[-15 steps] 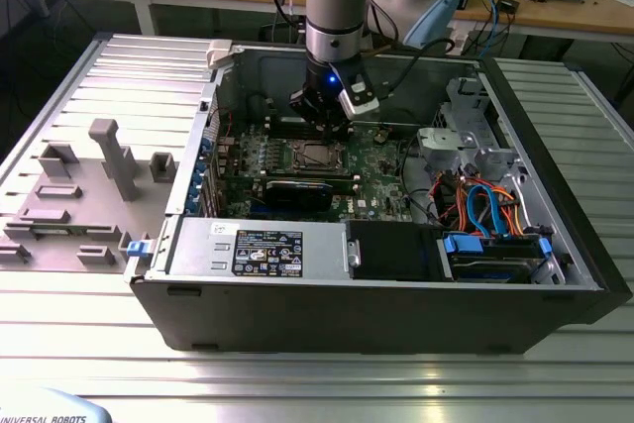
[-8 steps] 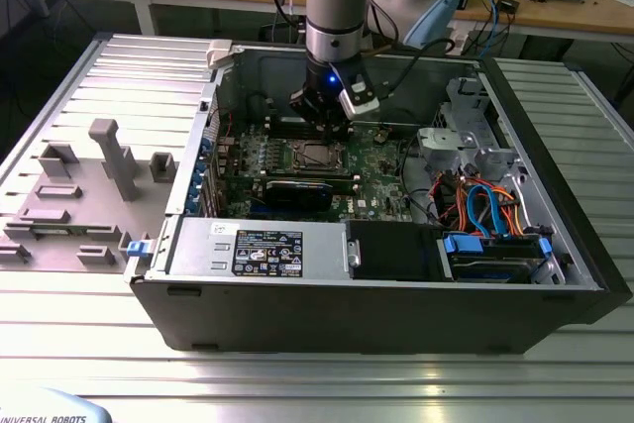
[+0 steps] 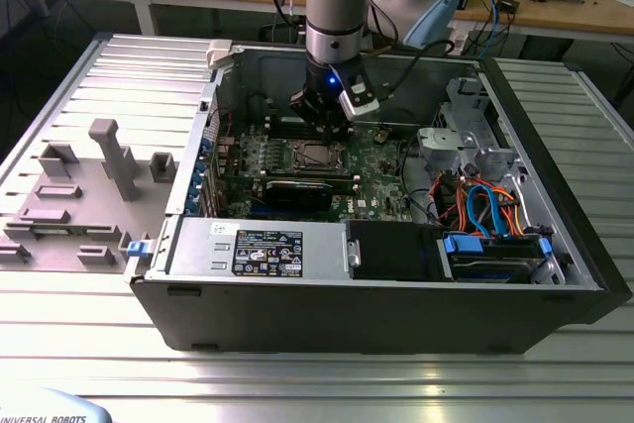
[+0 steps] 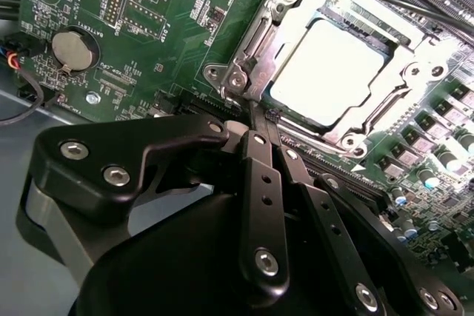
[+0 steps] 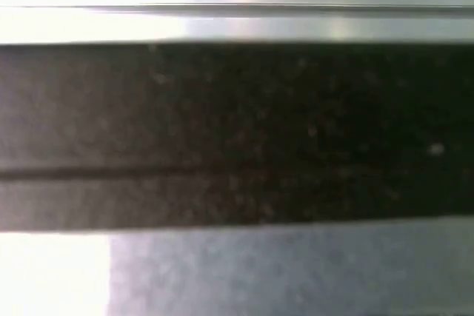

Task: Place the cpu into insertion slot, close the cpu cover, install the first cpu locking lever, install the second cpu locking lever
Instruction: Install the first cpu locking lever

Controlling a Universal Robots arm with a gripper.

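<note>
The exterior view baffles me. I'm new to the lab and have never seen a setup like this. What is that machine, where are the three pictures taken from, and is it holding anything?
The machine is a robot arm reaching down into an open computer case on a metal table. The exterior view comes from a camera standing off the arm; both wrist views come from cameras riding on it. The gripper sits with its fingers pressed together at the edge of the insertion slot. The cpu already lies in the slot, with the cpu cover closed over its rim. Nothing large sits between the fingers. The first wrist view is a blur of dark and bright bands.
</note>
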